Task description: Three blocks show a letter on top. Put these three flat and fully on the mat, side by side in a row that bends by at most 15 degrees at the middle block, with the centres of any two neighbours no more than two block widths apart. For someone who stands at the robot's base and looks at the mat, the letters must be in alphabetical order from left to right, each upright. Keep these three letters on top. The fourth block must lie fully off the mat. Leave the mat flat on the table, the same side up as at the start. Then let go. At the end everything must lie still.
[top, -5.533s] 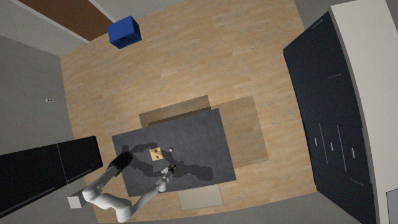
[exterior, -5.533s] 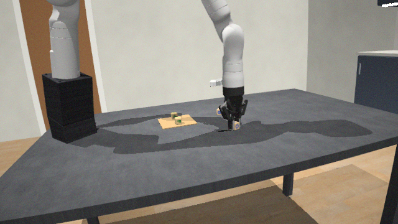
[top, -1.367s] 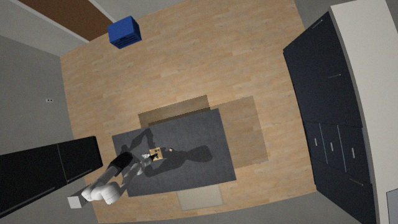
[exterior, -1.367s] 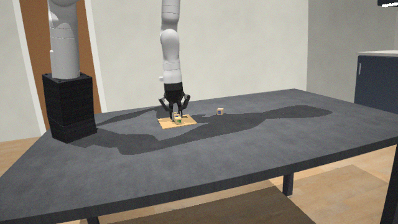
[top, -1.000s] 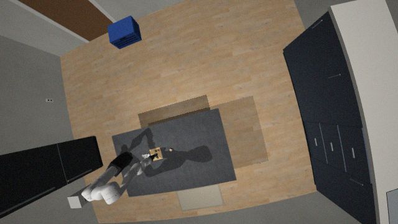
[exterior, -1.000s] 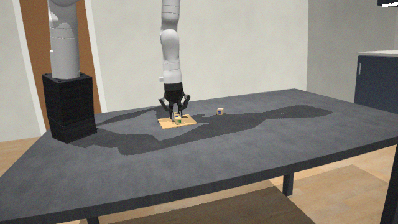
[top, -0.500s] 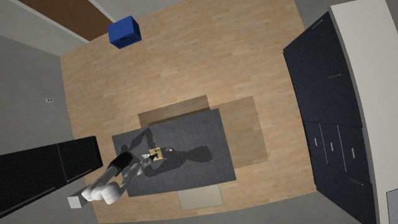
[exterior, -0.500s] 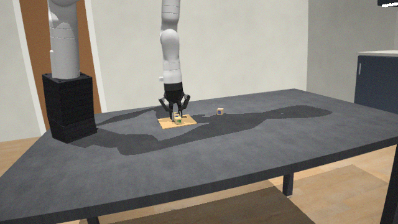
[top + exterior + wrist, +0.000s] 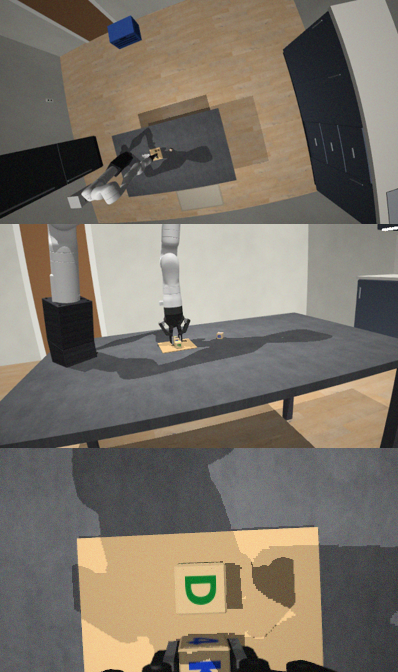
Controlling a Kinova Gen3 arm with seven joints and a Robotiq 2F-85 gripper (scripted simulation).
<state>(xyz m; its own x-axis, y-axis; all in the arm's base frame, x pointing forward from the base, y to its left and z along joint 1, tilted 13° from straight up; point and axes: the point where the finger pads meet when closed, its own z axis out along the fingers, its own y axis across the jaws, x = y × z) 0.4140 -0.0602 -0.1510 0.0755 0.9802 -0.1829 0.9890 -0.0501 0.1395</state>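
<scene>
Dark grey surface [image 9: 249,373] fills most of the exterior view, with the tan mat [image 9: 177,346] left of centre and my pincer [image 9: 176,340] hanging straight down over it. It is clamped on a blue-lettered block [image 9: 205,653], which sits between the fingers at the bottom edge of the wrist view; I can't read its letter from here.

I judge I'm mid-placement: the held block is low over the near part of the mat, and the D block [image 9: 200,589] already lies flat on the mat in the middle of the wrist frame, letter up. The next move calls for setting the held block down flat beside the D block, close enough to count as a neighbour, letter on top and upright, on the side alphabetical order demands. That I can't settle until I read the letter. Then I release and lift clear without nudging the D block.

The exterior view shows a further block [image 9: 220,335], with a blue mark, sitting off the mat to the right of centre; whether it is the third letter or the spare, I cannot tell. The wrist view alone gives the D clearly. From the top view the mat [image 9: 156,153] is a small patch at lower centre, with the blocks too small to read.
</scene>
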